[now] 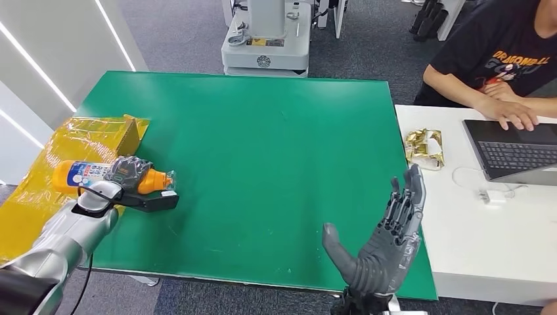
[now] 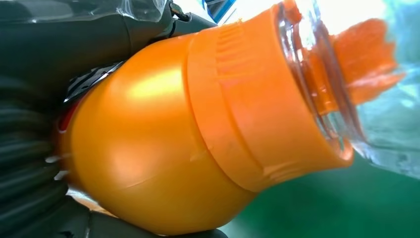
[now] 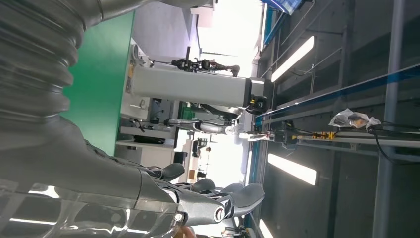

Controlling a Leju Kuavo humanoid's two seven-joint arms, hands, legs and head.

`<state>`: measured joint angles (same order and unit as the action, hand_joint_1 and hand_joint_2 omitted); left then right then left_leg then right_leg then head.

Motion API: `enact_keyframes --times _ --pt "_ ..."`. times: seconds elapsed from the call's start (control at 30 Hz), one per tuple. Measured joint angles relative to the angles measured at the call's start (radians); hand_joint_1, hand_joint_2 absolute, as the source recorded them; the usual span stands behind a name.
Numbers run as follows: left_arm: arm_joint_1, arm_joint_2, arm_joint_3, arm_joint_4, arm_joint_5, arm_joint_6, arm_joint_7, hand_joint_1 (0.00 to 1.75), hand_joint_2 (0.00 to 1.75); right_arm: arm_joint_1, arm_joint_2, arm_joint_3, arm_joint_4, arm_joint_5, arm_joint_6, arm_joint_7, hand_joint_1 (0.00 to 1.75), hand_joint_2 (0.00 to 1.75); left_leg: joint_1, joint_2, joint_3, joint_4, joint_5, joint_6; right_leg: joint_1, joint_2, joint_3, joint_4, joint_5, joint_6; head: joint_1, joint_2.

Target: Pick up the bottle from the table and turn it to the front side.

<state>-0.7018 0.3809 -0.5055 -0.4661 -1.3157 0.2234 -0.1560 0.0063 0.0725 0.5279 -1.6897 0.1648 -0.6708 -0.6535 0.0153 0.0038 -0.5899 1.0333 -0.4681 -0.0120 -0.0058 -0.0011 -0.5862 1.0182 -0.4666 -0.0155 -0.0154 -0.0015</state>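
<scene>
An orange bottle (image 1: 89, 176) with a white and blue label lies on its side at the left edge of the green table (image 1: 263, 144), its clear cap pointing right. My left hand (image 1: 131, 176) grips it around the neck end. In the left wrist view the bottle's orange shoulder (image 2: 163, 148) and clear cap (image 2: 356, 99) loom close, with my dark fingers (image 2: 34, 59) wrapped behind. My right hand (image 1: 384, 239) is raised at the table's front right edge, fingers spread and holding nothing; the right wrist view shows its fingers (image 3: 218, 198) extended.
Yellow wrapping (image 1: 66, 157) lies under the bottle at the table's left side. A white desk (image 1: 473, 216) on the right carries a laptop (image 1: 515, 151), a gold wrapper (image 1: 423, 147) and a cable. A person (image 1: 499, 72) sits there. A machine base (image 1: 266, 39) stands behind the table.
</scene>
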Motion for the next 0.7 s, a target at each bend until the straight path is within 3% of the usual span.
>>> enact_keyframes --times 0.07,0.1,0.2,0.23,0.7 --pt "-0.010 0.000 0.000 0.009 0.007 -0.024 -0.001 1.75 1.75 0.001 0.000 -0.001 -0.004 0.000 0.000 0.000 0.00 1.75 0.000 0.000 0.000 0.000 0.000 0.000 0.000 0.000 0.000 0.000 0.000 0.000 0.000 0.000" --pt "-0.014 0.000 0.000 0.015 0.012 -0.033 0.001 1.42 1.75 0.001 0.000 -0.001 -0.005 0.001 0.000 0.000 0.00 1.75 0.000 0.000 0.000 0.000 0.000 0.000 0.000 0.000 0.000 0.000 0.000 0.000 0.000 0.000" --pt "-0.022 -0.001 0.000 0.029 0.020 -0.040 0.010 0.11 1.75 0.003 0.000 -0.002 -0.011 0.005 0.001 0.001 0.00 1.75 0.000 0.000 0.000 0.000 0.000 0.000 0.000 0.000 0.000 0.000 0.000 0.000 0.000 0.000" --pt "-0.024 -0.002 0.000 0.033 0.021 -0.037 0.011 0.00 1.75 0.004 0.000 -0.002 -0.012 0.007 0.002 0.001 0.00 1.75 0.000 0.000 0.000 0.000 0.000 0.000 0.000 0.000 0.000 0.000 0.000 0.000 0.000 0.000" --pt "-0.040 -0.007 0.000 0.058 0.034 -0.069 -0.008 0.00 1.75 0.011 0.006 -0.014 -0.026 0.016 0.028 0.011 0.00 1.75 0.000 0.000 0.001 0.000 0.000 0.000 0.000 0.000 0.000 0.001 0.000 0.000 0.000 0.000"
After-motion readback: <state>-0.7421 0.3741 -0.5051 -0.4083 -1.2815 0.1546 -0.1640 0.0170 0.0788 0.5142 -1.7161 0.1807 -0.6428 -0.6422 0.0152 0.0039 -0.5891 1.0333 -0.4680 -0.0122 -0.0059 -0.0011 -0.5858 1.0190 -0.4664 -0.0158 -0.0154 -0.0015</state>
